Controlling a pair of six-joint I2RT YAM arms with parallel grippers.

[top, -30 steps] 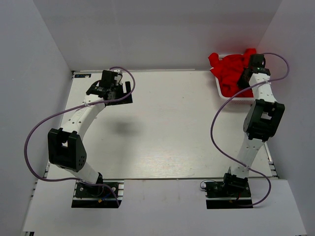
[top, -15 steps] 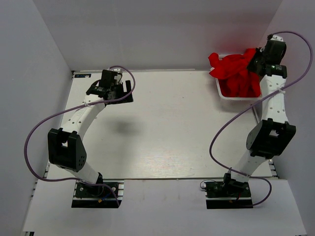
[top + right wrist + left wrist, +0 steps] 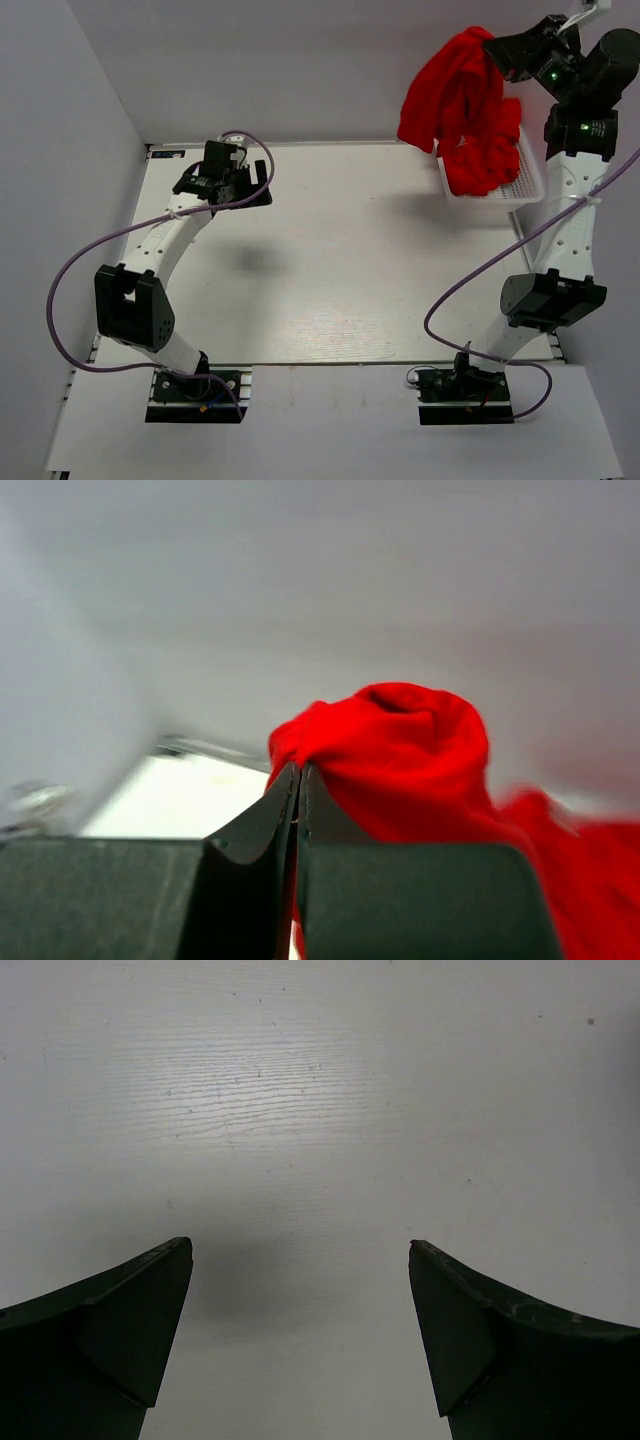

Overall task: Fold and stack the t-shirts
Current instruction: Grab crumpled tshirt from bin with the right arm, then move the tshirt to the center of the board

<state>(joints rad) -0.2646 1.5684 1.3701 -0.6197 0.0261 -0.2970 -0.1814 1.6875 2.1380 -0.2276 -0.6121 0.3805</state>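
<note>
My right gripper (image 3: 492, 45) is raised high at the back right and shut on a bright red t-shirt (image 3: 445, 88), which hangs bunched below it. In the right wrist view the jaws (image 3: 299, 770) are pressed together on a fold of that t-shirt (image 3: 410, 750). More red t-shirts (image 3: 485, 165) lie heaped in the white basket (image 3: 527, 180) beneath; the hanging cloth reaches down to the heap. My left gripper (image 3: 258, 185) is open and empty above the bare table at the back left; the left wrist view shows its fingertips (image 3: 165, 1270) wide apart.
White walls close in the table (image 3: 340, 270) at the back and both sides. The basket stands at the table's back right corner. A purple cable (image 3: 470, 270) loops beside each arm.
My right arm has risen from the basket, lifting one red t-shirt up and to the left out of the heap. The left arm has hardly moved.
</note>
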